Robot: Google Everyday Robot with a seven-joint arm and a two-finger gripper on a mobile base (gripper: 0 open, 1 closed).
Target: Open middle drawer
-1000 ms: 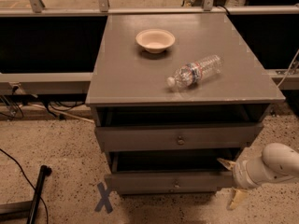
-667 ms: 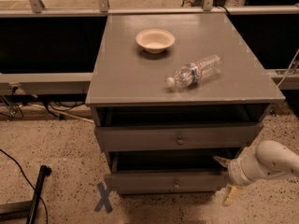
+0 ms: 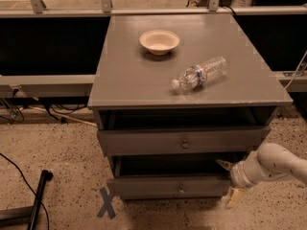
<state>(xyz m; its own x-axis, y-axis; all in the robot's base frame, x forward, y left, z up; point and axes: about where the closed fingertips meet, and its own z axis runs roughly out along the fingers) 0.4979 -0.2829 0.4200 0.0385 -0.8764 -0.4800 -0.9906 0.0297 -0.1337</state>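
The gripper, fingers apart beside the bottom drawer, is best closed on that drawer's front edge before a straight pull is made.

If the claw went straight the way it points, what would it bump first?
Probably the right end of the bottom drawer, below the middle drawer. The open claw, low at the right of the cabinet, points left at it, but depth is unclear.

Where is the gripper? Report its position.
Camera view, lower right: the gripper sits open at the right end of the bottom drawer, close to the floor.
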